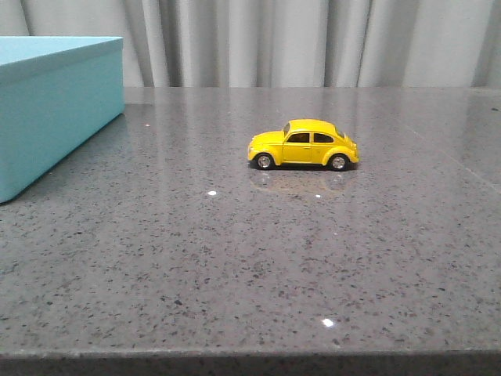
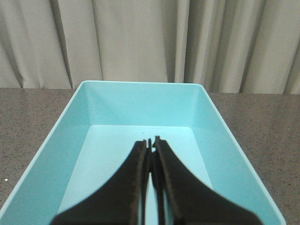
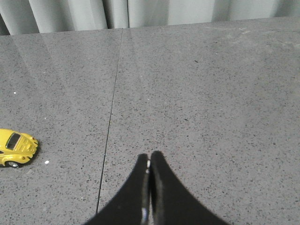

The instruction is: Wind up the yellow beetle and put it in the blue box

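Note:
The yellow beetle [image 1: 303, 145] stands on its wheels near the middle of the grey table, side-on, nose to the left. It also shows at the edge of the right wrist view [image 3: 16, 147]. The blue box [image 1: 47, 110] stands at the far left; in the left wrist view it is open, lidless and empty [image 2: 206, 112]. My left gripper [image 2: 150, 140] is shut and empty, above the box's inside. My right gripper [image 3: 149, 157] is shut and empty over bare table, well apart from the beetle. Neither gripper shows in the front view.
The grey speckled stone table [image 1: 235, 266] has a front edge close to the camera and a seam line [image 3: 110, 122] running across it. Grey curtains [image 1: 313, 39] hang behind the table.

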Available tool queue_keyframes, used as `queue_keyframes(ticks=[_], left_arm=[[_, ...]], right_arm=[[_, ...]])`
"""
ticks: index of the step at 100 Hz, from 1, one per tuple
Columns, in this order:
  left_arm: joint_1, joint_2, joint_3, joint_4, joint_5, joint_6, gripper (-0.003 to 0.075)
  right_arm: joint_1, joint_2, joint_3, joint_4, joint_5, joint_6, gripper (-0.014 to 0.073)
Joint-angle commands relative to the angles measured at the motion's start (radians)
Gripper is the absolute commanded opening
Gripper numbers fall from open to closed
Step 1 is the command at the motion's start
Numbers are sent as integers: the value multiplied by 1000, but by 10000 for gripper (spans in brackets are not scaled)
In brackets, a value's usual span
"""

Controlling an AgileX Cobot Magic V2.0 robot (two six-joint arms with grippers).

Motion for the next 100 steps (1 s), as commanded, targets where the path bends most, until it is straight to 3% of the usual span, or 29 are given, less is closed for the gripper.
queue_keyframes(ticks=[1, 19, 39, 48, 64, 100], left_arm=[[0, 10, -39, -8, -78, -6, -19], [0, 20, -39, -8, -69, -6, 10], [0, 36, -39, -1, -69, -6, 307], [0, 39, -39, -1, -67, -6, 378], [0, 45, -50, -1, -60, -6, 420], [0, 49, -50, -1, -154, -6, 421]], right_arm=[[2, 15, -36, 1, -72, -4, -59], [2, 53, -55, 1, -22, -4, -45], [10, 135, -122, 9, 66, -4, 160], [25, 174, -160, 13, 97, -4, 281], [64, 273, -247, 39, 177, -4, 407], [190, 566, -528, 125, 318, 23, 404]])
